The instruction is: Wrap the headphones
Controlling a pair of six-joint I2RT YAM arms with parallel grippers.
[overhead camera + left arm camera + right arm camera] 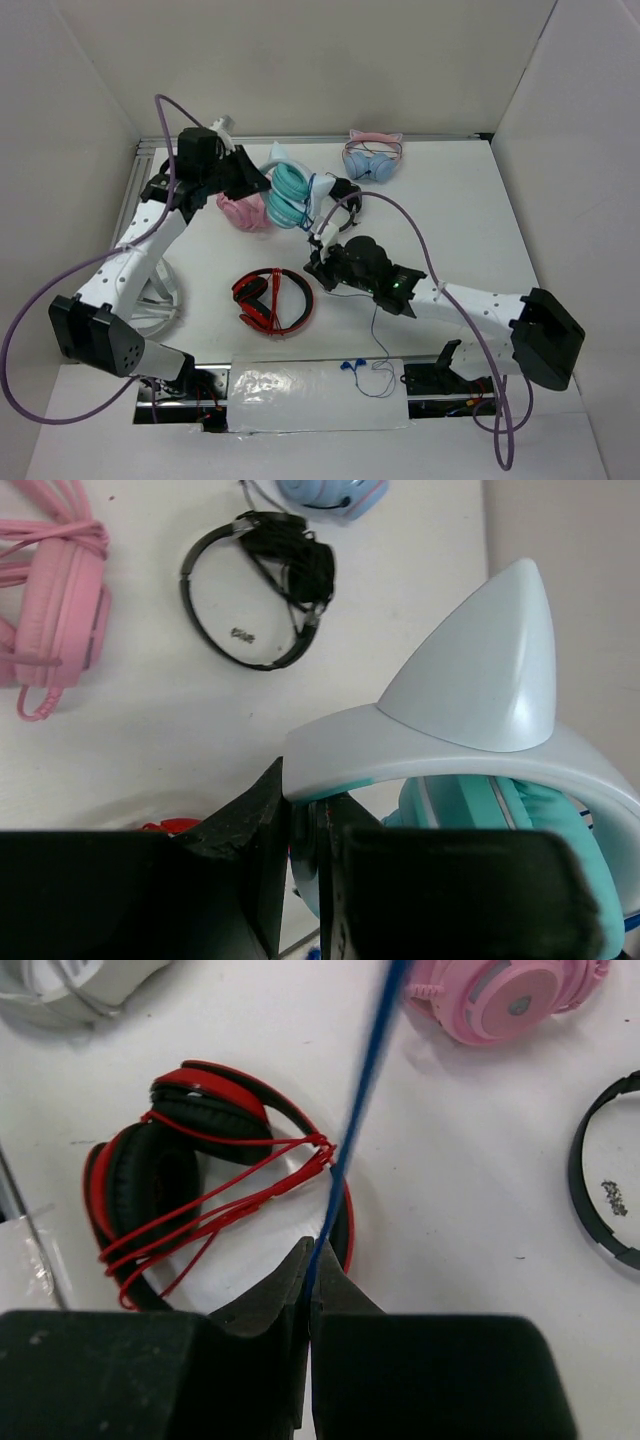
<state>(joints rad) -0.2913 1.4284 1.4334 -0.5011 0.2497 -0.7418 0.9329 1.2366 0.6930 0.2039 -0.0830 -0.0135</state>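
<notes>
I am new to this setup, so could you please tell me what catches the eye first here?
The teal headphones stand out first, held up at the far middle of the table with the left gripper shut on their white headband. Next comes their thin blue cable, stretched taut from the shut right gripper above the red headphones near the front.

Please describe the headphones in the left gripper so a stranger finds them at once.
On the white table, look near the far edge, right of the pink pair. The headphones are held by the left gripper; only they have teal cushions, a white cat-eared headband and a blue cable pinched by the right gripper.
</notes>
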